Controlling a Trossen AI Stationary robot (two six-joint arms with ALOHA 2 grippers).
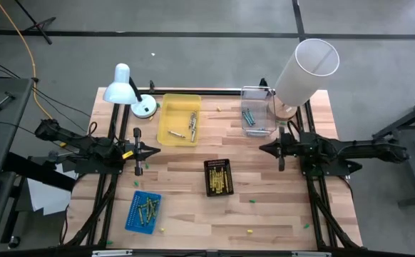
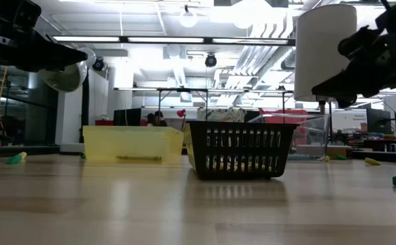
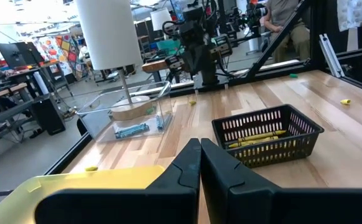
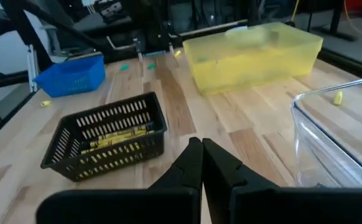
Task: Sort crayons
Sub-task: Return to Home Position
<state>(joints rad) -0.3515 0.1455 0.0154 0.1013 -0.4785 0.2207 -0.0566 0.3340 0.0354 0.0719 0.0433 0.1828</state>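
Left end effector (image 3: 199, 146) and right end effector (image 4: 201, 144) both clenched, empty. Crayons (image 1: 219, 178) lie binned. Only specks (image 1: 249, 230) on bench (image 1: 264, 214); sorting looks done.

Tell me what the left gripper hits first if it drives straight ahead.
Probably the right gripper facing it: the left gripper points between the yellow bin and the black basket, though margins are unclear.
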